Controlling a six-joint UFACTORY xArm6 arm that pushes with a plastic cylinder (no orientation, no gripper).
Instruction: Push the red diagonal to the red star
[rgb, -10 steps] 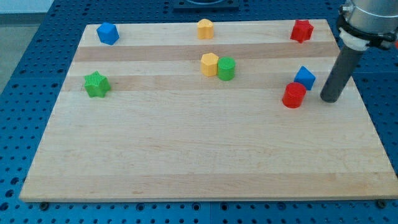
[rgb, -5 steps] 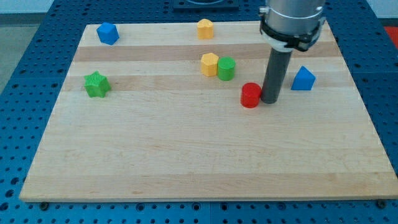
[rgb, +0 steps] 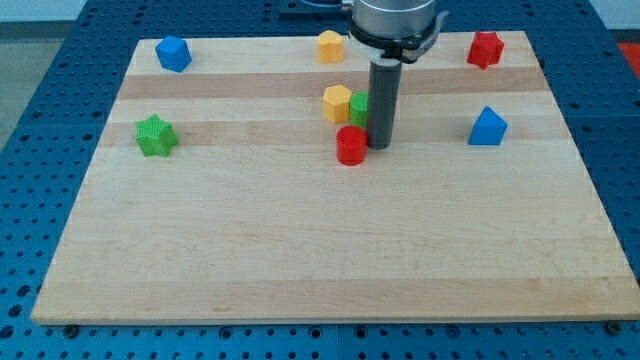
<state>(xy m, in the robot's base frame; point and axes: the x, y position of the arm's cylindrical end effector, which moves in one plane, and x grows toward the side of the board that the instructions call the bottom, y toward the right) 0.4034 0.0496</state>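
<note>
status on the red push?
My tip touching red cylinder, on its right. Red star far off, top right. Green cylinder and yellow block just above.

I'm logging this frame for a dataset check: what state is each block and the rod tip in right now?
my tip: on the board, against the red cylinder's right side.
red cylinder: upright, just below the yellow-green pair.
green cylinder: partly hidden behind the rod, beside the yellow block.
yellow block: upright, touching the green cylinder.
red star: alone, top right.
blue block: alone, at the right.
green star: alone, at the left.
</note>
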